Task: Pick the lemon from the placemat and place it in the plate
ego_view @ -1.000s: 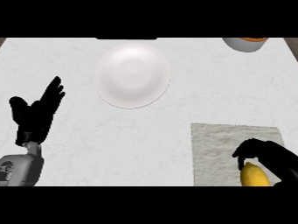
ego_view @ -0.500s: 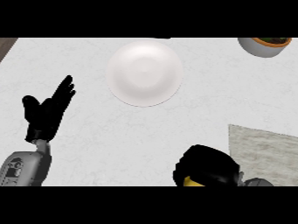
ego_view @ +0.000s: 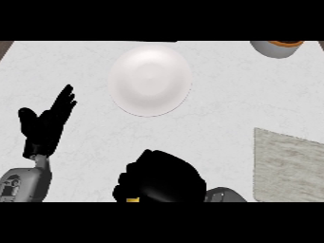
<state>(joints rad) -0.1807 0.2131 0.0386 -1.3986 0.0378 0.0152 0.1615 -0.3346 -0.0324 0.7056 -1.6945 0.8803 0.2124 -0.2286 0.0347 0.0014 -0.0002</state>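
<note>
Head view, looking steeply down on the pale counter: the right hand sits low in the middle, off the placemat, its black fingers curled tightly round the lemon — only a small yellow sliver of it shows under the knuckles, near the lower edge. The hand is over bare counter, between the placemat at the right and the plate farther up. The left hand rests at the left, fingers straight and spread, pointing up, holding nothing. The white plate has nothing in it. At the top right corner stands a grey bowl — something orange shows inside it, too cut off to tell what.
</note>
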